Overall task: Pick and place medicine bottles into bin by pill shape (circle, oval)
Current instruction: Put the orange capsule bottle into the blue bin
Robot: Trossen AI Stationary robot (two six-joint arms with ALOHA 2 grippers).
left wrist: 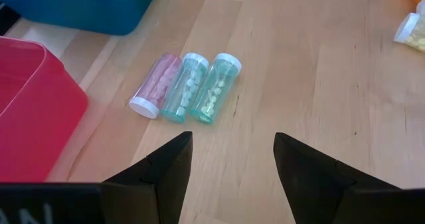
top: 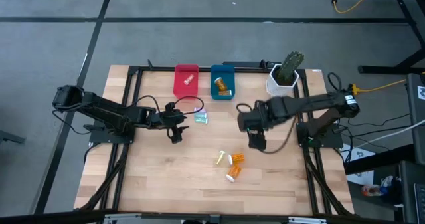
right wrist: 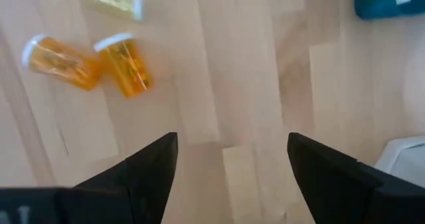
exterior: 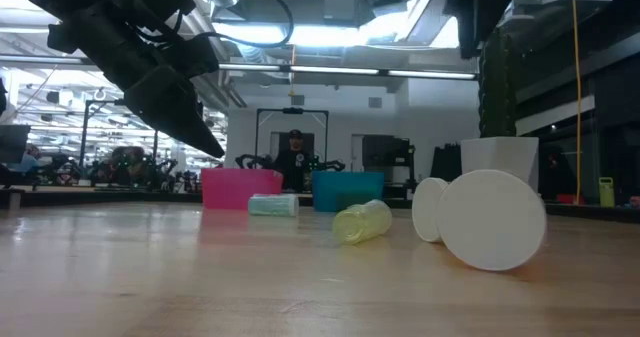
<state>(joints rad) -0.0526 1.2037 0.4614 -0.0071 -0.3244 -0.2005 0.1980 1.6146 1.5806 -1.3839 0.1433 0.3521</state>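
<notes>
A pink bottle and two teal bottles lie side by side on the table just below the bins. A yellow bottle and two orange white-capped bottles lie on their sides near the table's middle front. My left gripper is open and empty, hovering just left and near of the teal bottles. My right gripper is open and empty, above the table to the right of the orange bottles.
A red bin holding one bottle and a blue bin holding two orange bottles stand at the table's far edge. A white pot with a cactus stands to their right. A person shows in the room beyond the table.
</notes>
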